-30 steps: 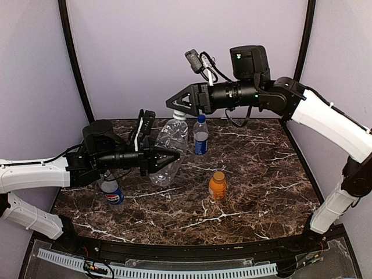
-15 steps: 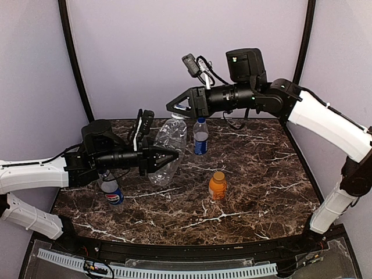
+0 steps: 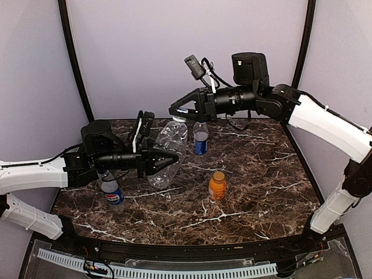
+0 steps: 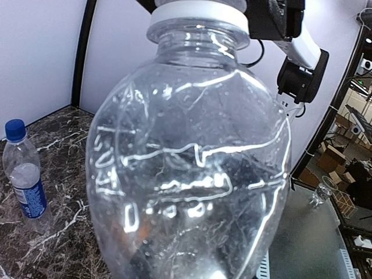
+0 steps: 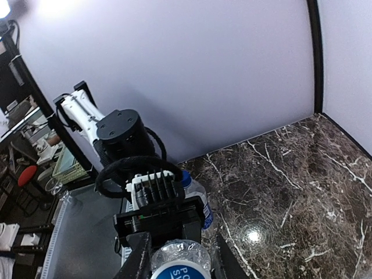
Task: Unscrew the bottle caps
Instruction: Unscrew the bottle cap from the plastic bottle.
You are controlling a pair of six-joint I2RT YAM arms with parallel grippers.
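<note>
Right gripper [image 3: 174,111] is pinching the white cap [image 4: 197,13] atop the clear unlabelled bottle [image 4: 186,163]; left gripper [image 3: 165,158] is clamping that bottle's belly. Likely unscrewing this cap; next is needing wrist rotation, then lift-off.

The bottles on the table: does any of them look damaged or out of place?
Yes. The big clear bottle, gripped by the left pincer, leans instead of standing straight, and its wall is dented and creased. The small blue-label bottle and the orange bottle stand upright and look intact.
</note>
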